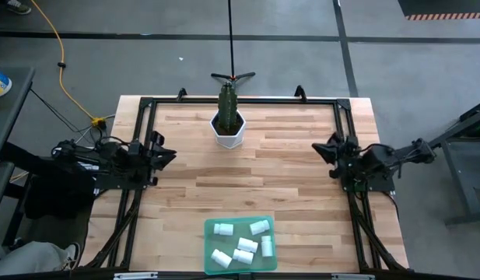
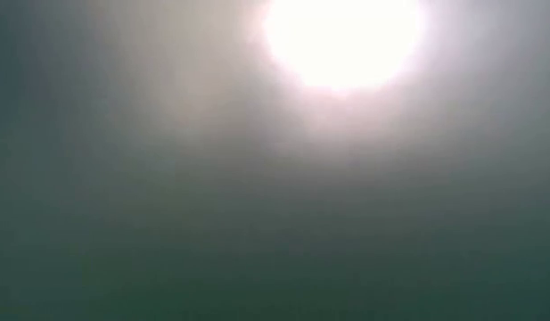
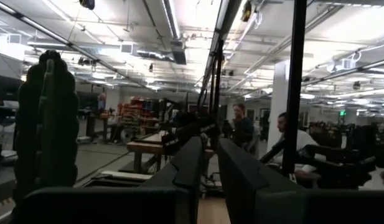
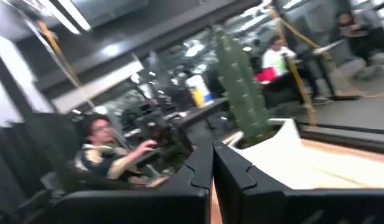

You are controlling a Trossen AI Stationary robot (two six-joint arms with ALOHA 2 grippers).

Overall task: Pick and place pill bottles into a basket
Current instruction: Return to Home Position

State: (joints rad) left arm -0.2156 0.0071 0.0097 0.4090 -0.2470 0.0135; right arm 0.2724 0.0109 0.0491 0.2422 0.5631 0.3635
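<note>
- The pill bottles [image 1: 248, 246], six as far as the high view lets one count, all lie on their sides inside the basket [image 1: 208, 245], scattered loosely, some touching and some apart.
- The basket sits on the wooden table [image 1: 294, 194] at the middle of its near edge, between the two arms' bases.
- The left gripper [image 1: 168, 154] hangs over the table's left side, well apart from the basket. In its wrist view its fingers [image 3: 187, 167] stand almost together with only a thin slit between them, holding nothing.
- The right gripper [image 1: 319, 148] hangs over the right side, likewise far from the basket. Its fingers [image 4: 201, 169] are drawn in nearly to touching, and they are empty.
- A white hexagonal plant pot [image 1: 229, 137] with a cactus [image 1: 228, 101] stands near the far edge, midway between the grippers.
- The low view is washed out by glare and shows nothing.
- People sit at desks in the room beyond.
</note>
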